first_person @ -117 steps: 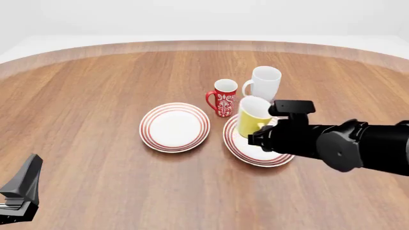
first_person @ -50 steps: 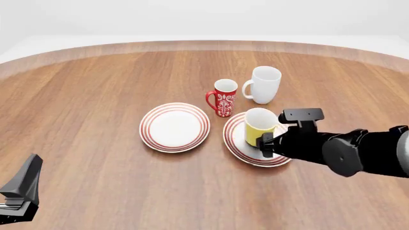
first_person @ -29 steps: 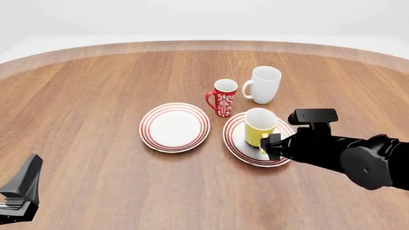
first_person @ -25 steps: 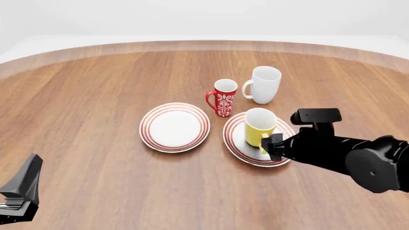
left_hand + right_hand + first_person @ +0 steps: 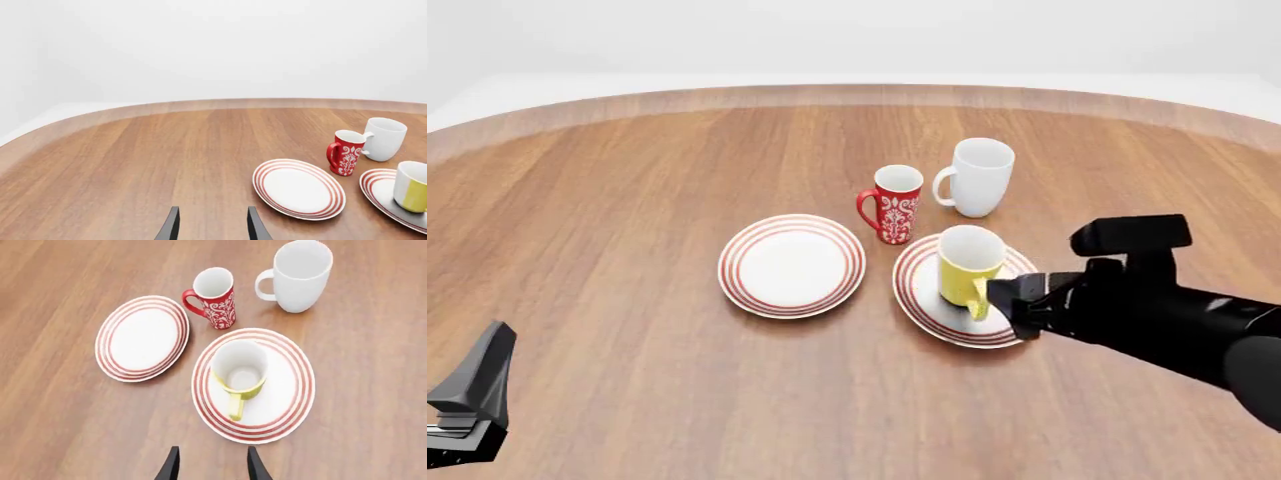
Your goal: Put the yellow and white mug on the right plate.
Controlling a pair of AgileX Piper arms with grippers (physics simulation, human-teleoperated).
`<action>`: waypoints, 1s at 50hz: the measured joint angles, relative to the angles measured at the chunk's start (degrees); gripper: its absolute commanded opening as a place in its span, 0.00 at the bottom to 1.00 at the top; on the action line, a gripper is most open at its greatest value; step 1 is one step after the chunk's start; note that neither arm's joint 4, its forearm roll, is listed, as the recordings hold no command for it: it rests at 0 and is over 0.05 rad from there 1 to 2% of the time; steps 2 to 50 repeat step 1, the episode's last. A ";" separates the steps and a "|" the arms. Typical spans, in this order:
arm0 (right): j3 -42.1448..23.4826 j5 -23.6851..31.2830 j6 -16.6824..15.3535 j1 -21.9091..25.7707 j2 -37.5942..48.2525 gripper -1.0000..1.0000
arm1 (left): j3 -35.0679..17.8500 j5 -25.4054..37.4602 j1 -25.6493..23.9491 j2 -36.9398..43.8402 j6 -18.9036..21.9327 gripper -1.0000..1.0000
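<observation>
Yellow outside, white inside, the yellow and white mug [image 5: 238, 370] stands upright on the right plate [image 5: 293, 390], mouth up, nothing in it, its handle pointing toward the near edge of the bench [image 5: 627, 180] and toward the right gripper [image 5: 209, 466]. That plate is round, flat and white with thin red rings at the rim, and the mug sits on its left part. The right gripper's two dark fingers [image 5: 171, 467] are parted with nothing between them, hovering just short of the plate's near rim, apart from the handle. Over to the left lies the left plate [image 5: 791, 265], same ringed pattern, bare on top. Behind the two plates stands the red mug [image 5: 893, 204], white-patterned, its handle to the left, just beside the right plate's far rim. Farther back and right is the white mug [image 5: 980, 177], taller, smooth, handle also left. Wood-grain bench, rounded far edge. Down at the near left corner, the left gripper [image 5: 209, 225] has its fingers spread, holding nothing.
</observation>
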 measured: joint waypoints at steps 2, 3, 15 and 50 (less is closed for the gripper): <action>-0.17 0.36 -0.13 0.22 -0.55 1.00 | 0.00 0.00 0.00 0.00 0.00 1.00; -0.17 0.36 -0.13 0.22 -0.55 1.00 | 0.00 0.00 0.00 0.00 0.00 1.00; -0.17 0.36 -0.13 0.22 -0.55 1.00 | 0.00 0.00 0.00 0.00 0.00 1.00; -0.17 0.36 -0.13 0.22 -0.55 1.00 | 0.00 0.00 0.00 0.00 0.00 1.00</action>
